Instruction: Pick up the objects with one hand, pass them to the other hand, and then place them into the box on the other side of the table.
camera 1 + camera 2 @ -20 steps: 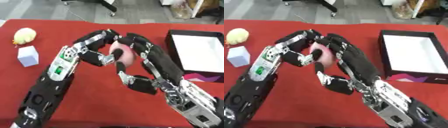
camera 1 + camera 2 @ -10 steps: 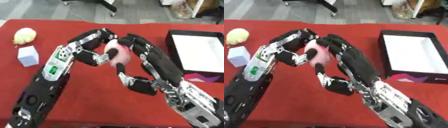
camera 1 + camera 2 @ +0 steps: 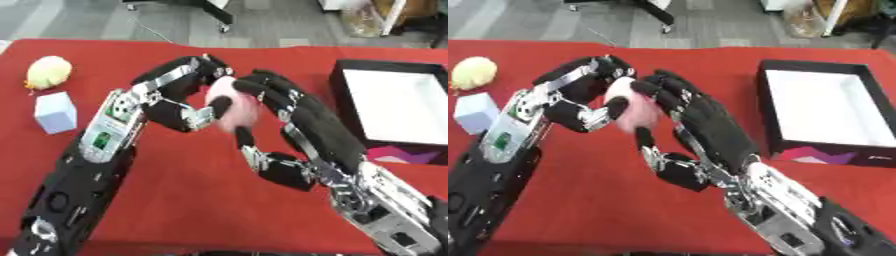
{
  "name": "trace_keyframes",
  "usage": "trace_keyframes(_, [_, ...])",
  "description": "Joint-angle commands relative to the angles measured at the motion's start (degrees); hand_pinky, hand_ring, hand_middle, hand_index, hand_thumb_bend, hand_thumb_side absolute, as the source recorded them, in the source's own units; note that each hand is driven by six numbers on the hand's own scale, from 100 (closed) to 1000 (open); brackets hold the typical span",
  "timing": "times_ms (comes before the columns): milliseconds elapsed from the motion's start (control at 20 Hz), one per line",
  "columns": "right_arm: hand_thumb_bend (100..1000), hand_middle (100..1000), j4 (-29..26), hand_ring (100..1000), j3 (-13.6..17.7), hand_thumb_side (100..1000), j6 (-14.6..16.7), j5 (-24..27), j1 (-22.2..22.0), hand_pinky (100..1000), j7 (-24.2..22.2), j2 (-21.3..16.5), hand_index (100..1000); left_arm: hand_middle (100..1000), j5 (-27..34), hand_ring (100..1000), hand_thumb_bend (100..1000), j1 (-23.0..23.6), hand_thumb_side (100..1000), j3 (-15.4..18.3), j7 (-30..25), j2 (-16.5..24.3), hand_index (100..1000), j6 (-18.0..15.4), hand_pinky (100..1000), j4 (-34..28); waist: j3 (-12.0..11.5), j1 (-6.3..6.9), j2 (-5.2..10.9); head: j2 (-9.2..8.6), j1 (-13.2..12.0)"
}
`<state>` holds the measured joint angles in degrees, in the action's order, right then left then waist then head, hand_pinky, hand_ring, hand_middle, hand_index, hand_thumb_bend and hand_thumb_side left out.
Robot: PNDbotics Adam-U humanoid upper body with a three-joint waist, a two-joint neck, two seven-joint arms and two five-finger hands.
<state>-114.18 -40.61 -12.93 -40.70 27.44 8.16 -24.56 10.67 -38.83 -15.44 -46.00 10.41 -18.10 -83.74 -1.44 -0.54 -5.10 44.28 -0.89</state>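
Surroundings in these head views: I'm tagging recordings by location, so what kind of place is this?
Probably a lab or workshop set up for handover trials: a red-covered table holds a white-lined black box, and bare grey flooring with wheeled furniture legs lies beyond.

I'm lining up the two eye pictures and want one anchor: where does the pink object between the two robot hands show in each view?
Left eye view: the pink object sits just above centre, between the left robot hand and the right robot hand.
Right eye view: the pink object sits left of centre, at mid height.
Shared landmark: the black box with a white inside, at the right edge in both views.
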Motion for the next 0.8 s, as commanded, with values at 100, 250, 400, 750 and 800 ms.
trace_keyframes(100, [100,827,-0.41,937,0.44,100,-0.30,-0.64,0.31,632,-0.95,-0.45,902,413,1.33,494,100,-1.21,334,0.25,-5.97,0.77,525,-5.45,665,-2.16,0.03,0.01,0.68,-0.16,0.22])
trace_keyframes(250, [100,795,-0.41,923,0.46,100,-0.49,-0.85,0.29,609,-1.22,-0.47,889,413,1.79,495,100,-1.27,336,0.01,-5.97,0.77,526,-5.14,665,-2.51,0.02,0.02,0.69,-0.16,0.29])
trace_keyframes(400, [100,755,-0.41,909,0.49,100,-0.80,-1.15,0.25,582,-1.37,-0.50,867,413,2.25,495,100,-1.29,337,-0.25,-5.97,0.80,526,-4.78,665,-2.80,-0.01,0.04,0.71,-0.16,0.31])
trace_keyframes(750, [100,413,-0.41,763,0.70,100,-3.13,-2.92,0.61,380,3.43,-0.52,509,415,3.12,497,100,-1.52,336,-0.85,-5.97,0.67,529,-3.99,667,-3.40,-0.08,0.04,0.77,-0.16,0.44])
trace_keyframes(800, [100,386,-0.41,748,0.58,100,-3.78,-3.17,0.69,363,4.68,-0.52,472,416,3.11,498,100,-1.62,335,-1.01,-5.97,0.65,529,-3.98,667,-3.37,-0.11,0.03,0.77,-0.16,0.46])
